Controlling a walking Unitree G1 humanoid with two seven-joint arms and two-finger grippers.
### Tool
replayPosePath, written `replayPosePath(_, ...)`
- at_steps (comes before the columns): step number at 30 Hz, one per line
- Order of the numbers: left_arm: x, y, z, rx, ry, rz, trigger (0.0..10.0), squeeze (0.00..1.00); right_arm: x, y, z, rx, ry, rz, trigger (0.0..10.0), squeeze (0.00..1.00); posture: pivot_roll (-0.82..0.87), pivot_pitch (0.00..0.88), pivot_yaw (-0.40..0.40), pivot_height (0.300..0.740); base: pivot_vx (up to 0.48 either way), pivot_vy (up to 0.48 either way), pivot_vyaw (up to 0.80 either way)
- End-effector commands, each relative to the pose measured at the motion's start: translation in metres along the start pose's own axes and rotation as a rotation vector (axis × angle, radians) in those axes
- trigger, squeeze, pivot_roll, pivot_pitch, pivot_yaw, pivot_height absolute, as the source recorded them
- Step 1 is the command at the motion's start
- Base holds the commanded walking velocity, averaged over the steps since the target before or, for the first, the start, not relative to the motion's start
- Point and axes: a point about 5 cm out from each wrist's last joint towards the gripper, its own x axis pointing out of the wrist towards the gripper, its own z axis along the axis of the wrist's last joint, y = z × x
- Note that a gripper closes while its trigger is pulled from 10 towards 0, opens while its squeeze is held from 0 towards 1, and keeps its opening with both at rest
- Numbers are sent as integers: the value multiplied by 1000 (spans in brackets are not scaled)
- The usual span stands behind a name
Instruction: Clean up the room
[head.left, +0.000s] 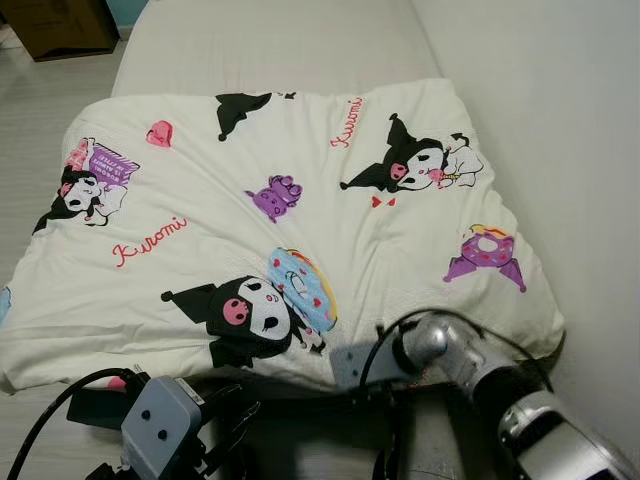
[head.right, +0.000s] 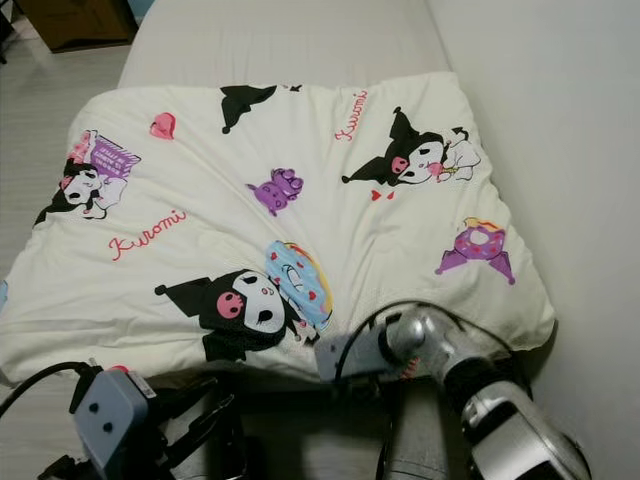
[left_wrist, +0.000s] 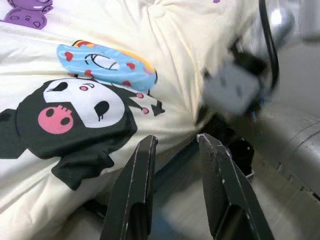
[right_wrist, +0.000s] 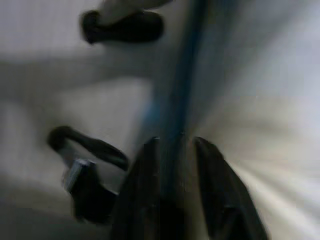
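Now, handling: blanket is looking soft, floppy and light, so it is likely sagging when lifted; its near hem is offering the best hold.
Looks: it is showing cream cloth printed with black-and-pink cartoon figures, a purple character and red script.
Place: it is lying spread over the bed, beside the wall.
Left gripper: it is hovering at the near hem, fingers narrowly parted, holding nothing.
Right gripper: it is reaching under the hem; picture blurred, grip unclear.
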Motion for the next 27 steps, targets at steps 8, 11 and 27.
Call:
replayPosePath(8,-1,5,-4,22,25,16,10000,0,-20,-42,22,125,-171,-244,10000,0,37,308,25,576,0,0,0)
replayPosePath(11,1,5,-3,23,17,16,10000,0,-39,-58,30,250,-317,-277,10000,0,37,296,21,576,0,0,0)
replayPosePath(27,13,11,-2,22,-16,0,10000,0,-149,-15,63,404,-753,175,10000,0,22,251,12,576,0,0,0)
